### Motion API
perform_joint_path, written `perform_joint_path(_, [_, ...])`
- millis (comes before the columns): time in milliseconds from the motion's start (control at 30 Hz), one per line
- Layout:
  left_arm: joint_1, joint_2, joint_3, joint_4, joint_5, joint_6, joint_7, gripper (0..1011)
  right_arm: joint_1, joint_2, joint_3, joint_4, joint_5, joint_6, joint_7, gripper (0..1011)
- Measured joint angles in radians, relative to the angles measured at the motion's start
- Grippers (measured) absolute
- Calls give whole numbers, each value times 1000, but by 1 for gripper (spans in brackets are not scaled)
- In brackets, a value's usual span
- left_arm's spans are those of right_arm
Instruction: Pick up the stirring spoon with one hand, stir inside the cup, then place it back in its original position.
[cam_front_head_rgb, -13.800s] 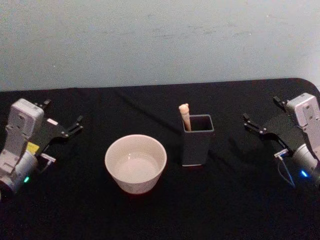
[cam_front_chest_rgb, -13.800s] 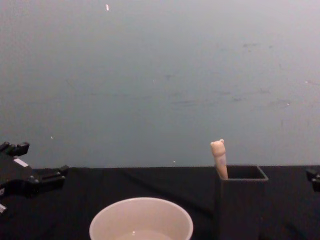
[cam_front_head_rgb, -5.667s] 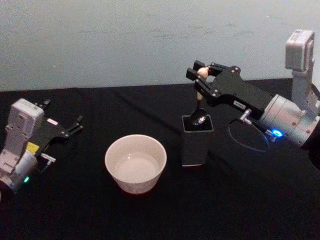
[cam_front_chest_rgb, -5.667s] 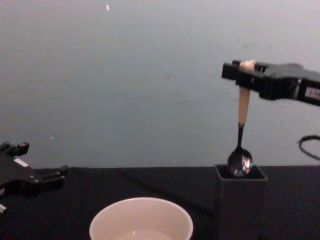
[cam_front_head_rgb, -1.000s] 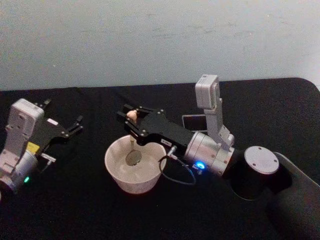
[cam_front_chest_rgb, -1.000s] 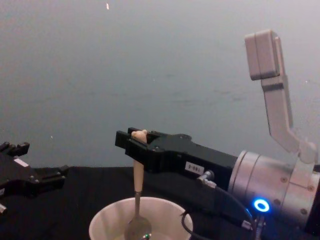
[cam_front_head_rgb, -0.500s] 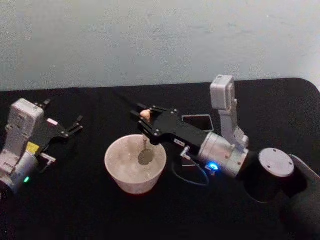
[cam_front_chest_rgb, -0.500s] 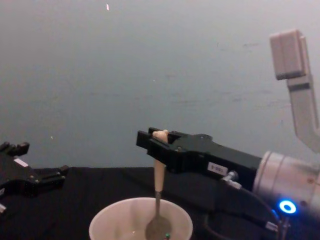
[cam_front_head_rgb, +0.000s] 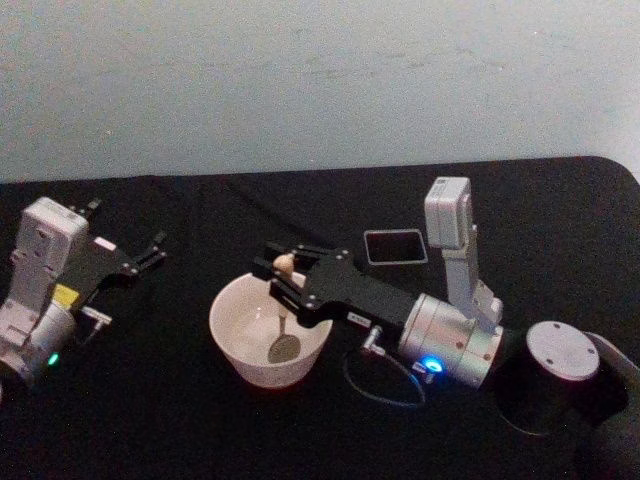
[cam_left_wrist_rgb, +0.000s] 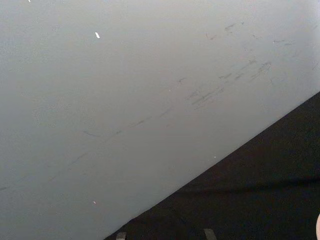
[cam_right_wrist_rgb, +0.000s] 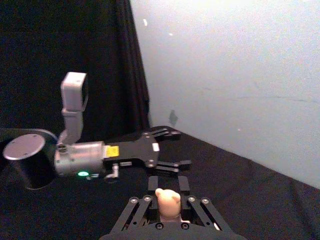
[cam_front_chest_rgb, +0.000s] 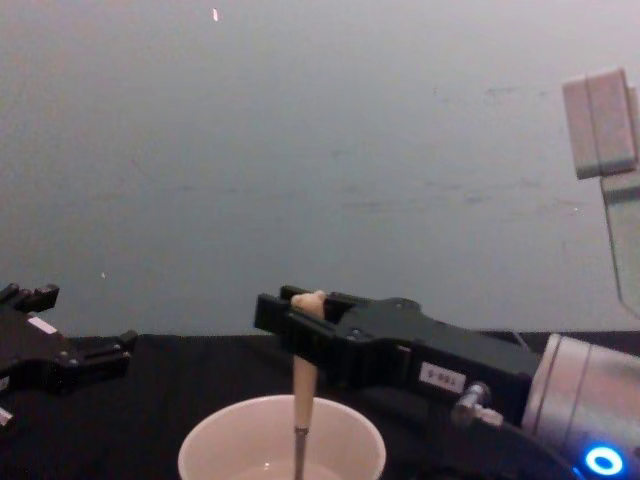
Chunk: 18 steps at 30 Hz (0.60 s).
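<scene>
The right claw (cam_front_head_rgb: 285, 266) is clamped on the top of the slim stirring spoon with a cream-beige handle and tiny bear head (cam_front_head_rgb: 284, 315). It pinches just under the head, so the whole shaft hangs free below the fingers. This high grip lets the spoon hang close to upright. Its thin dark neck and small shiny metal bowl reach down inside the wide round cream-white cup (cam_front_head_rgb: 228, 300), while the claw hovers above the rim without touching it. The spoon's bowl sits low in the cup, toward the side nearer the robot, which I judge to be mid-stir.

Behind the cup and to its right stands the dark grey square-sided holder (cam_front_head_rgb: 395, 246). Its mouth faces up, and the spoon presumably returns there.

The left claw (cam_front_head_rgb: 128, 252) is parked above the black cloth table (cam_front_head_rgb: 150, 420), well apart from the cup. Its fingers are spread and hold nothing, since one arm is enough for this job.
</scene>
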Motion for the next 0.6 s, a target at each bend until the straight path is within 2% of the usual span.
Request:
perform_joint_path(233, [0,0,0,0,0,0,0,1001,15,-21,-24,10,-1,-6,2,228])
perform_joint_path(400, [0,0,0,0,0,0,0,1002,46,-50,-35,52,-18,-20,-8,228])
perform_joint_path(600, [0,0,0,0,0,0,0,1001,81,-81,-31,106,-36,-38,-28,228])
